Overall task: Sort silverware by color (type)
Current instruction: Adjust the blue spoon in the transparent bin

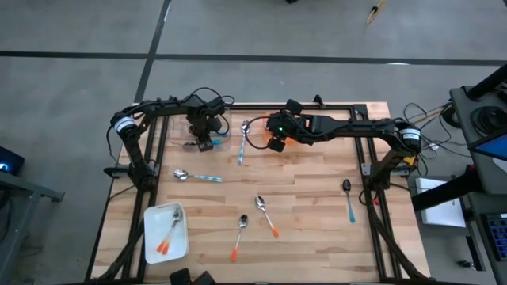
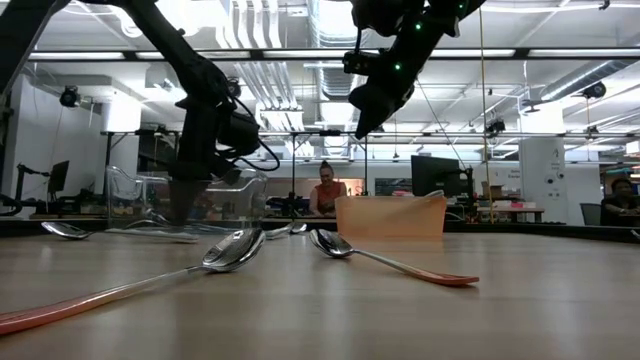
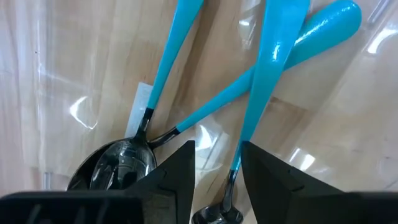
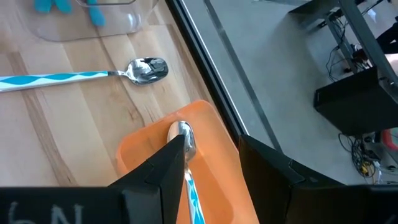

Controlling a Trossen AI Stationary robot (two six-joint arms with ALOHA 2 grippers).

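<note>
This is an open-plan lab or workshop with office space behind it. In the low view, exposed ducts (image 2: pixel 330 25) and strip lights run across the top of the frame, desks carry monitors (image 2: pixel 432 175) at centre right, and a person (image 2: pixel 326 190) sits at centre. From above, the wooden table (image 1: pixel 317 198) stands on bare grey concrete floor (image 1: pixel 71 87), cables (image 1: pixel 424 115) trailing at right.

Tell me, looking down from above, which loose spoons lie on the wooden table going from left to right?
Light-blue-handled spoon → orange-handled spoon → second light-blue-handled spoon at the back → second orange-handled spoon → dark spoon with teal handle. Spoons already in containers are left out.
</note>
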